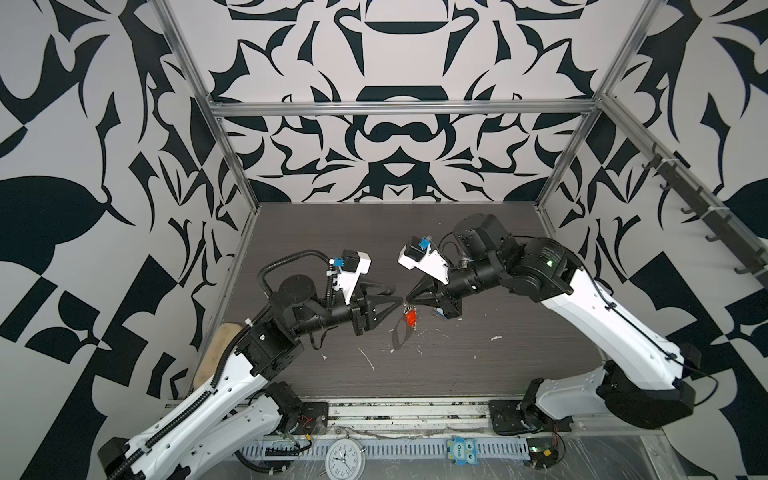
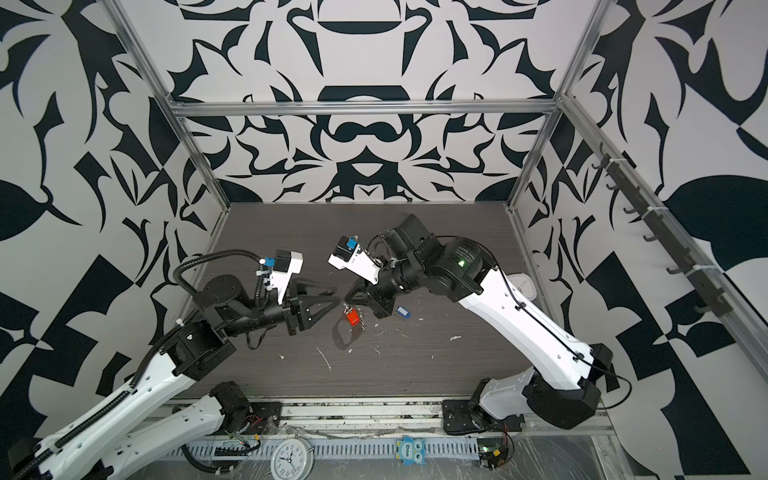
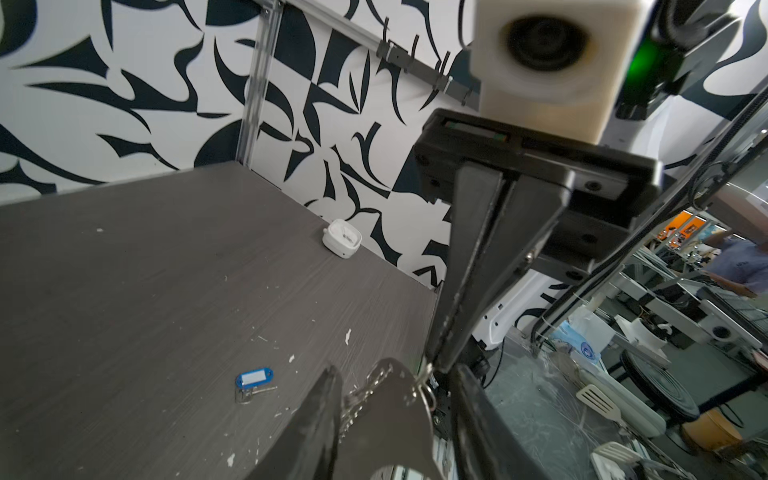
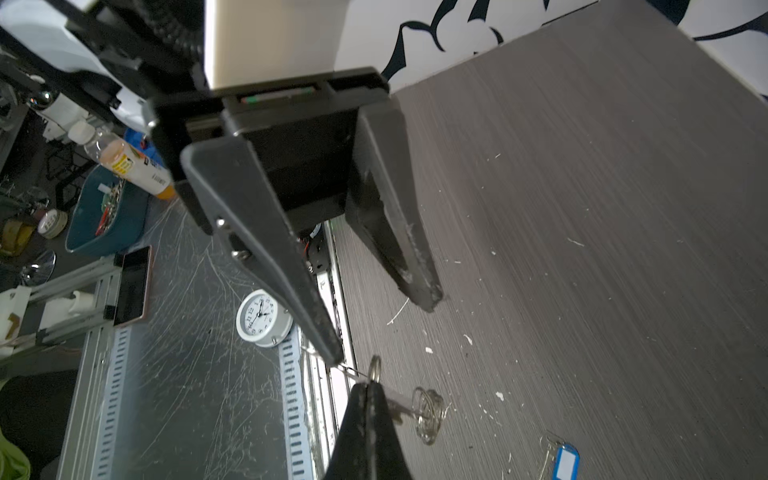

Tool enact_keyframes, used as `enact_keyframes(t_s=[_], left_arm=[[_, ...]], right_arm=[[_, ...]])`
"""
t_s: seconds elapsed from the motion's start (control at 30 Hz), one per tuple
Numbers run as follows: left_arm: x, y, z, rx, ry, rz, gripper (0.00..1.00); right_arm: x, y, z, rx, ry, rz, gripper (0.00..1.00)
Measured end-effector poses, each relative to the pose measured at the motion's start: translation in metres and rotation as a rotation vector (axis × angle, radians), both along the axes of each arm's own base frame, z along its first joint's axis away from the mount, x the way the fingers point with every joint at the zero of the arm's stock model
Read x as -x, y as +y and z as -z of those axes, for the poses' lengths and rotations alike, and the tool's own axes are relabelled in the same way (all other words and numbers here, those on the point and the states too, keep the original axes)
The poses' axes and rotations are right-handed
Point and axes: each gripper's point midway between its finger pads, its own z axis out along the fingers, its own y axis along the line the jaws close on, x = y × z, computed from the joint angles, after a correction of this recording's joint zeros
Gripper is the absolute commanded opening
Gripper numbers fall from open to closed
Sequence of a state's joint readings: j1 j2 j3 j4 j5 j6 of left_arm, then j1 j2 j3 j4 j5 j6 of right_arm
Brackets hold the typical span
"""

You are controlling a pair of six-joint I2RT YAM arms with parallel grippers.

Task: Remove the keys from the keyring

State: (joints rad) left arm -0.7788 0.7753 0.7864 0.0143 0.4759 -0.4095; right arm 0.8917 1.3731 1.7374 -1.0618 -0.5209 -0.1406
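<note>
In both top views my right gripper (image 1: 408,297) (image 2: 345,298) is shut on the keyring (image 4: 375,368) and holds it above the dark table (image 1: 519,353). A coil of silvery rings (image 4: 428,411) and the red key (image 1: 410,318) (image 2: 353,318) hang below it. My left gripper (image 1: 397,293) (image 2: 337,294) is open, tip to tip with the right one. One of its fingertips (image 4: 334,357) touches a thin wire of the keyring. In the left wrist view a grey flat tab (image 3: 399,419) with chain links hangs between its fingers. The blue key (image 2: 402,312) (image 3: 254,379) lies apart on the table.
A white earbud case (image 3: 341,238) sits by the right wall. White scuff marks (image 1: 368,358) dot the table's front half. A wooden board (image 1: 216,353) leans at the left edge. A white clock (image 1: 345,459) and an owl figure (image 1: 460,451) lie in front of the table.
</note>
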Motion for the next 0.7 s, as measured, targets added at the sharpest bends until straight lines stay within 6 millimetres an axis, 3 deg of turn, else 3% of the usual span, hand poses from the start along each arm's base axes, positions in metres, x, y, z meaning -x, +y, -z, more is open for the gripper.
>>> enact_keyframes(t_s=[0.13, 0.3, 0.7], left_arm=[[0.003, -0.007, 0.005, -0.016, 0.019, 0.049, 0.42], [0.007, -0.012, 0.005, -0.021, 0.03, 0.093, 0.33], [0.01, -0.013, 0.005, -0.023, 0.034, 0.117, 0.32]], right_arm=[[0.004, -0.003, 0.0, 0.011, -0.006, -0.016, 0.0], [0.005, -0.004, 0.0, 0.015, -0.008, -0.02, 0.0], [0.004, -0.005, -0.003, 0.01, -0.023, -0.008, 0.0]])
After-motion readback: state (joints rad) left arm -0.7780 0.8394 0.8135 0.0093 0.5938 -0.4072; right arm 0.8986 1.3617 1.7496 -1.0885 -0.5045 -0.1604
